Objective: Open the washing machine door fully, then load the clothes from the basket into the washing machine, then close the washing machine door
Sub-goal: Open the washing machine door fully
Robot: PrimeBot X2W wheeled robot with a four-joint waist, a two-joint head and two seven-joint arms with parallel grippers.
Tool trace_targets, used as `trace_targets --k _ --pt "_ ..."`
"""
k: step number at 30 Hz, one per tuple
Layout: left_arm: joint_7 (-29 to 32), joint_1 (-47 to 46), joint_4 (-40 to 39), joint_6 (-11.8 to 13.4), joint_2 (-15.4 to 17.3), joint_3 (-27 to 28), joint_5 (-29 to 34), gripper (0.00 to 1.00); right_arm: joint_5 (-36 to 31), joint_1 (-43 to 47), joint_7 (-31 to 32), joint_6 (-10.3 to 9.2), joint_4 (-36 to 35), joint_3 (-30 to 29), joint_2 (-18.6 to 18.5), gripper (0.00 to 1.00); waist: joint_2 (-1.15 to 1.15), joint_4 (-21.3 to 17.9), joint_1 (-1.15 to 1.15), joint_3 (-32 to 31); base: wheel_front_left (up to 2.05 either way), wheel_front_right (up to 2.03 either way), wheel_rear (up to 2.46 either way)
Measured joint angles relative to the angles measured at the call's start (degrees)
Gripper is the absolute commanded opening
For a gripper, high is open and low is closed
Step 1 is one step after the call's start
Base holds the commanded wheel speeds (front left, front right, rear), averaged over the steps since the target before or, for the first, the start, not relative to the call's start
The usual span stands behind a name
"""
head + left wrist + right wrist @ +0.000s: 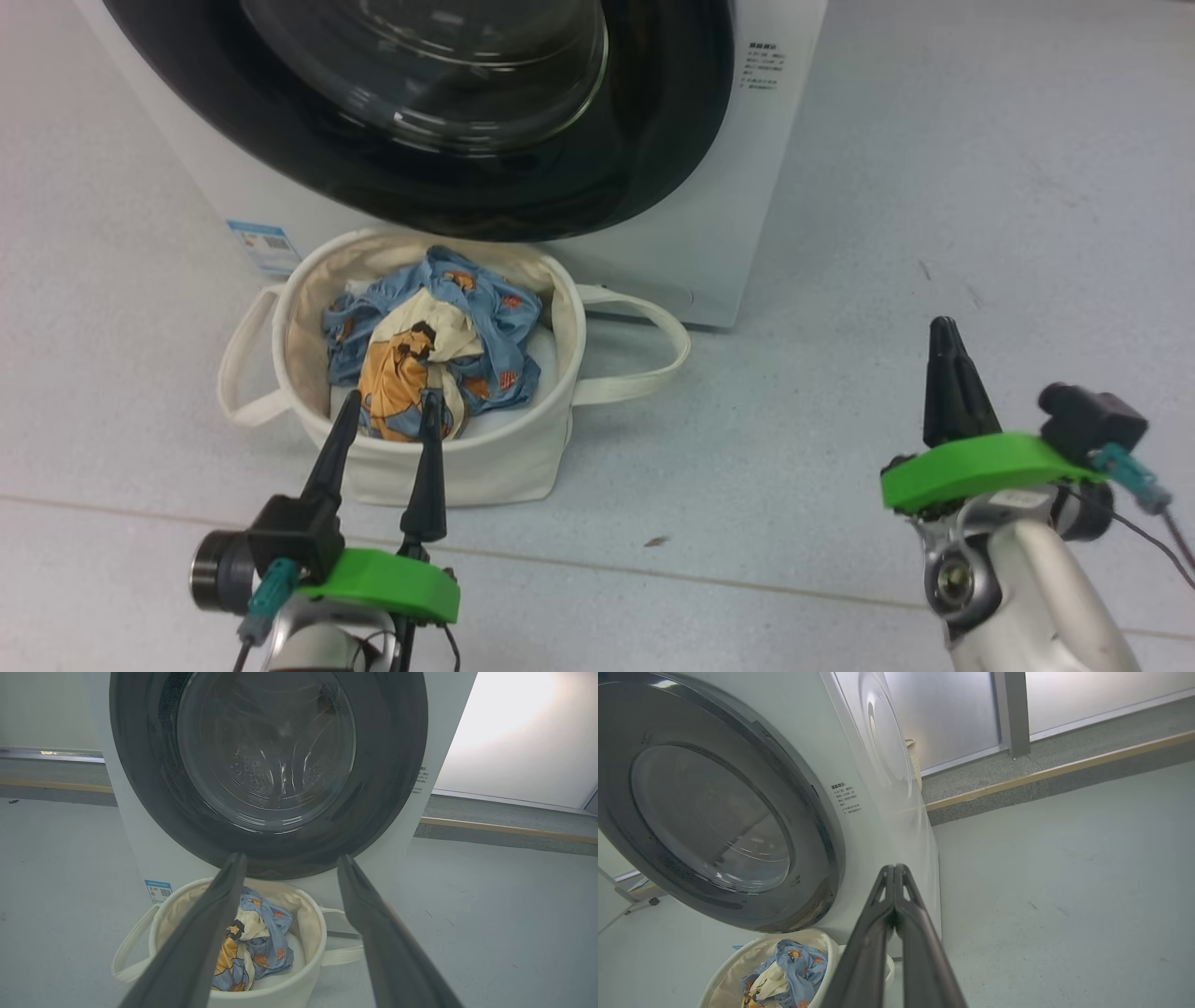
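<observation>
The white washing machine stands ahead with its black-rimmed glass door shut flat against the front; the door also faces the left wrist camera. Just before it sits the cream basket holding light-blue printed clothes. My left gripper hovers open over the basket's near rim, nothing between its fingers. My right gripper is shut and empty, above the floor to the right of the basket and machine. In the right wrist view the shut gripper points at the washer's lower right corner.
Pale grey floor spreads to the right and near side. A blue label sticker sits low on the washer's left. A raised grey kerb with a yellow edge runs behind the machine.
</observation>
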Motion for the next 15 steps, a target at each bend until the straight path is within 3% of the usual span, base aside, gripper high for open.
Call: trace_targets --k 7,8,15 --pt "0.00 -1.44 0.37 0.03 0.00 -0.79 -1.43 1.00 32.47 -9.01 2.69 -0.01 7.91 0.43 -0.02 0.00 0.00 0.59 0.00 2.92 0.00 0.00 0.00" --pt "0.00 -1.44 0.37 0.03 0.00 -0.79 -1.43 1.00 32.47 -9.01 2.69 -0.01 7.91 0.43 -0.02 0.00 0.00 0.59 0.00 2.92 0.00 0.00 0.00" --pt "0.00 -5.73 -0.43 0.55 -0.01 -2.85 -2.77 1.00 52.25 -23.24 17.35 -0.01 8.18 -1.65 -1.72 0.00 0.00 1.45 0.01 8.85 0.00 0.00 0.00"
